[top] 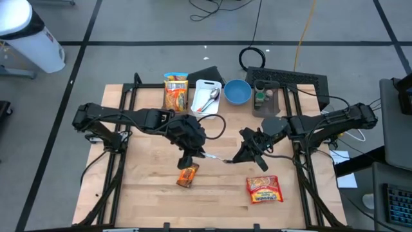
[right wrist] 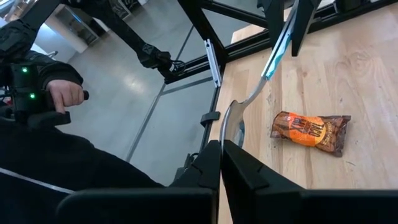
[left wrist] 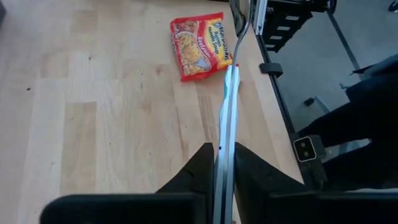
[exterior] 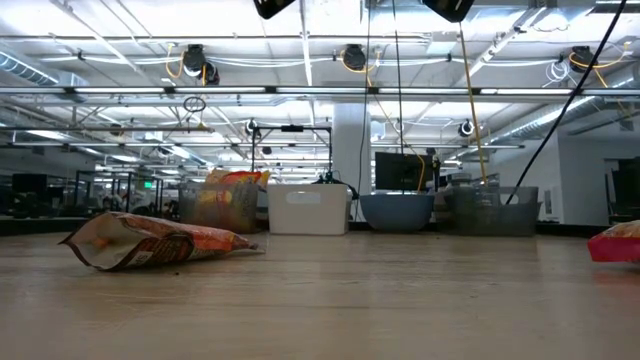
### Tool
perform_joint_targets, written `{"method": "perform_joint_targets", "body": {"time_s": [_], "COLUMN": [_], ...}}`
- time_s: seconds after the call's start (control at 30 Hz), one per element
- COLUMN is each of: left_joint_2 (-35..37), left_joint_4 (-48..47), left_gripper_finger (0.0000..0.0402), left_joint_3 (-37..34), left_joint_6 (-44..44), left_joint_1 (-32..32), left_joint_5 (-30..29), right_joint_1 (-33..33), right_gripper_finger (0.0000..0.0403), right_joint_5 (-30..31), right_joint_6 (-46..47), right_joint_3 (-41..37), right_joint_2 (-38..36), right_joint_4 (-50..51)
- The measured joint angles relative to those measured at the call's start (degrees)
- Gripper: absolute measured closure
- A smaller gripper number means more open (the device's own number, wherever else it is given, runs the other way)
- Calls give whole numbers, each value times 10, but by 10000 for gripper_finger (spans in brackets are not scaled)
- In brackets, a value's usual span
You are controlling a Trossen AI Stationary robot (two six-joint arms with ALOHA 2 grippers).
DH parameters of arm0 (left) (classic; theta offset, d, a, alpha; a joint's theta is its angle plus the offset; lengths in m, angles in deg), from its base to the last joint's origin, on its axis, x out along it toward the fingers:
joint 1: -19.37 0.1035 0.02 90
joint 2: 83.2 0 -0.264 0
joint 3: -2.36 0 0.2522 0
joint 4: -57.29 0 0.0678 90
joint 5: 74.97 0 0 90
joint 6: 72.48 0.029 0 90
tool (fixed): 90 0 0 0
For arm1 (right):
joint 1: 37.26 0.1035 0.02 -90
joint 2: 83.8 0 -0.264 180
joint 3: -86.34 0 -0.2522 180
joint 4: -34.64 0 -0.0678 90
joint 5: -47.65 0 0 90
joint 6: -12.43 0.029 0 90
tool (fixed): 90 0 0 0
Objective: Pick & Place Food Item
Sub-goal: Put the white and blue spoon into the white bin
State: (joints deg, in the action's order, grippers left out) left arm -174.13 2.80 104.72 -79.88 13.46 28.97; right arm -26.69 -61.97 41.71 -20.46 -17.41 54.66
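Observation:
A spoon [top: 222, 158] with a pale teal-and-white handle and a metal bowl hangs level in the air over the table's middle, between my two grippers. My left gripper [left wrist: 225, 149] is shut on its handle end. My right gripper [right wrist: 221, 144] is shut on its metal bowl end. Below the spoon, an orange-brown snack packet [top: 187, 174] lies flat on the wooden table. A red noodle packet [top: 264, 189] lies flat near the front right. My left gripper pinches the spoon's handle [left wrist: 224, 134] between its two fingers, near the handle's free end. The fingers slant down from the table's left and run along the spoon. The spoon is clear of the table. My right gripper pinches the spoon's metal bowl end [right wrist: 227, 127] between its shut fingers. The fingers come nearly level from the table's right, along the spoon, whose handle [right wrist: 277, 53] runs away toward the left gripper.
At the table's far edge stand a snack bag [top: 175, 91], a white tray [top: 199, 85] with cutlery, a blue bowl [top: 237, 92] and a grey bin [top: 267, 96]. A person's hand [right wrist: 62, 93] holds a controller beyond the table's edge.

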Motion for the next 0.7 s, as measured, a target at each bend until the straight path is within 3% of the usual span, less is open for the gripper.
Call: {"method": "perform_joint_targets", "body": {"time_s": [0.27, 0.7], "left_joint_2": [0, -1], "left_joint_4": [5, 5], "left_gripper_finger": [363, 364], "left_joint_3": [0, 0], "left_joint_6": [-8, -28], "left_joint_1": [0, 4], "left_joint_5": [8, -2], "right_joint_1": [-1, -34], "right_gripper_finger": [382, 236], "right_joint_5": [15, 76], "right_joint_6": [11, 17], "right_joint_3": [0, 0], "right_joint_2": [1, 1], "right_joint_4": [-15, -18]}}
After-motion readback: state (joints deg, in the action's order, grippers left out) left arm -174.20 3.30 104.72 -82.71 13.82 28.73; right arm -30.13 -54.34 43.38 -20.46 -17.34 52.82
